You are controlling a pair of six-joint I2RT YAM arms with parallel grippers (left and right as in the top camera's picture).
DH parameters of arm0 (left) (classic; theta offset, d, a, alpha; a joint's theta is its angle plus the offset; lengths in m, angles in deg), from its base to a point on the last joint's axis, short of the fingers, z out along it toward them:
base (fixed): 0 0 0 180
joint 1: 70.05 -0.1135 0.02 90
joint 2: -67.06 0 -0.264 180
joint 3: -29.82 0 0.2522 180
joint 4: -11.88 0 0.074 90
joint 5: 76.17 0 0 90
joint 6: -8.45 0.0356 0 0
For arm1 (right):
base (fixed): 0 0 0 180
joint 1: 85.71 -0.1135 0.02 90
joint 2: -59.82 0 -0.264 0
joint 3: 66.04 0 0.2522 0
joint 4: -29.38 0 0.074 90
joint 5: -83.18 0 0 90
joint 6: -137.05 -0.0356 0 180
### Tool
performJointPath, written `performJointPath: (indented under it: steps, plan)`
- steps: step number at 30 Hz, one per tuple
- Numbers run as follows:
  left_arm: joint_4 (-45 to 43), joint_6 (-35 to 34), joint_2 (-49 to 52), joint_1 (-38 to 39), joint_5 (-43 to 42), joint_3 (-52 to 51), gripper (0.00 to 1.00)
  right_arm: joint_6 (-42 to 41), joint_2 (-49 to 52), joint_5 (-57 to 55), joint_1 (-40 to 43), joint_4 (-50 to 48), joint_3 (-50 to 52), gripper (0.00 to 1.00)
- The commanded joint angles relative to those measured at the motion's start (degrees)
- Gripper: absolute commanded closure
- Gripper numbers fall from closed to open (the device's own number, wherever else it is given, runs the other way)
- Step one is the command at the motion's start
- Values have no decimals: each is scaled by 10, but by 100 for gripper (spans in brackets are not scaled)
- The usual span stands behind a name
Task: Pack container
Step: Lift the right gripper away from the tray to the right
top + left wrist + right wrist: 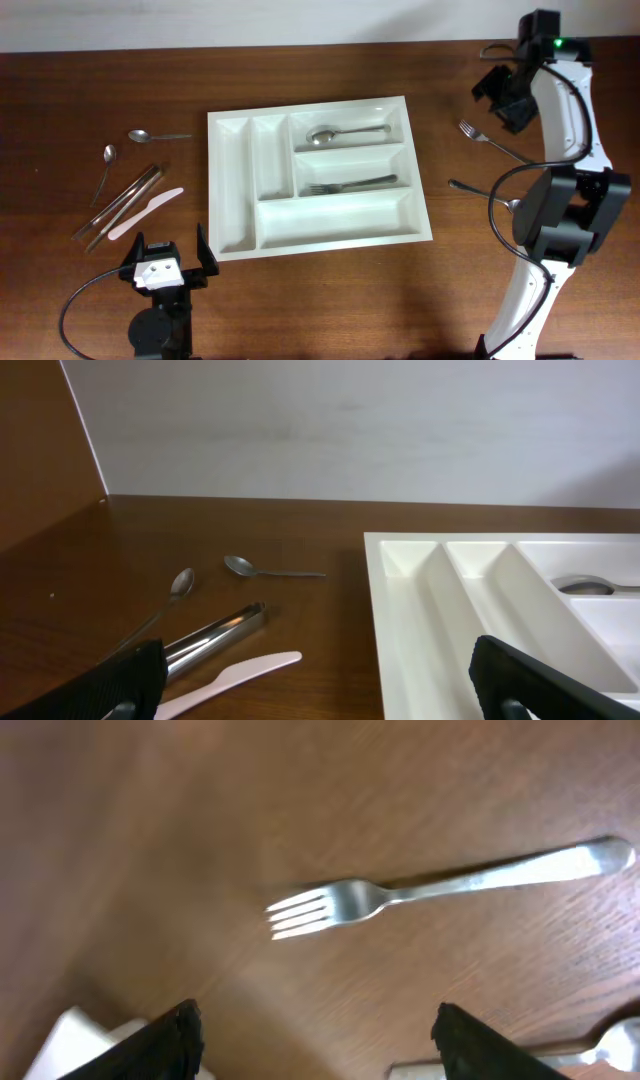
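Note:
The container (232, 190) is a white compartment tray at the table's middle. One spoon (345, 132) lies in its top right slot and one fork (352, 184) in the slot below. My left gripper (170, 262) rests near the front edge, left of the tray, open and empty. In the left wrist view my left gripper (320, 685) points at the tray's left rim (375, 610). My right gripper (503, 92) hovers at the far right. From the right wrist, my right gripper (315, 1025) stands open above a loose fork (440, 885), holding nothing.
Left of the tray lie two spoons (155, 135) (105, 165), a metal tong-like piece (125, 203) and a pale plastic knife (147, 211). On the right, a fork (490, 140) and another spoon (478, 188) lie beside the right arm's forearm (560, 215).

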Motion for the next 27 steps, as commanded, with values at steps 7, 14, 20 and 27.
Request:
performJointPath:
  steps: [7, 14, 20, 27]
  plan:
    - [0, 7, -4, -3, -6, -3, 1, 23, 17, -103, -2, -12, 98, 20]
    - [0, 7, -4, -3, -6, -3, 1, -166, 17, -111, 2, 27, 107, 36]
    - [0, 7, -4, -3, -6, -3, 1, -358, 17, -111, 2, 21, 107, 30]
    - [0, 7, -4, -3, -6, -3, 1, -442, 18, -97, 1, -87, 107, 26]
